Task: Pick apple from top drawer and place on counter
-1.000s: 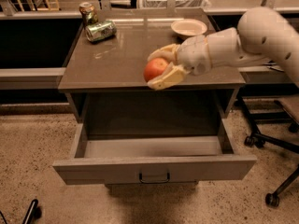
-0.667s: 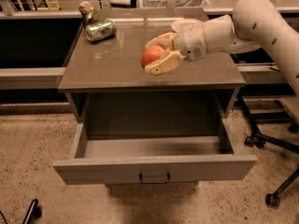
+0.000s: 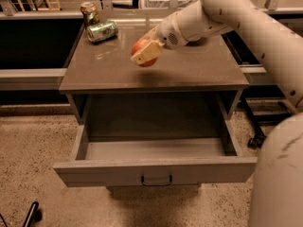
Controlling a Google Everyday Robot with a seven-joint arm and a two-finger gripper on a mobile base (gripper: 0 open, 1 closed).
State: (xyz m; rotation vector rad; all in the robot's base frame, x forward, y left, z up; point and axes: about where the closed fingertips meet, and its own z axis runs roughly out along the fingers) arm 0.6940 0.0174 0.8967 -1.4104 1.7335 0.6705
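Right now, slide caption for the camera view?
Hand holds apple above counter, top drawer open below.

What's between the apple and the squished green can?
Just bare counter between the green can and the apple, in the camera view. The gripper holds the apple over the counter.

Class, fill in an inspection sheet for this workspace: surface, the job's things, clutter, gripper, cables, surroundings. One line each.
Surface: counter, glossy grey-brown, cans at its back left corner.
Job's things: apple held just above the counter, not yet set down; top drawer pulled open, nothing seen inside.
Clutter: green crushed can lying on its side; a second can upright behind it.
Gripper: gripper over the counter's middle, closed on the apple.
Cables: nothing seen.
Surroundings: speckled floor; a chair base to the right of the cabinet.
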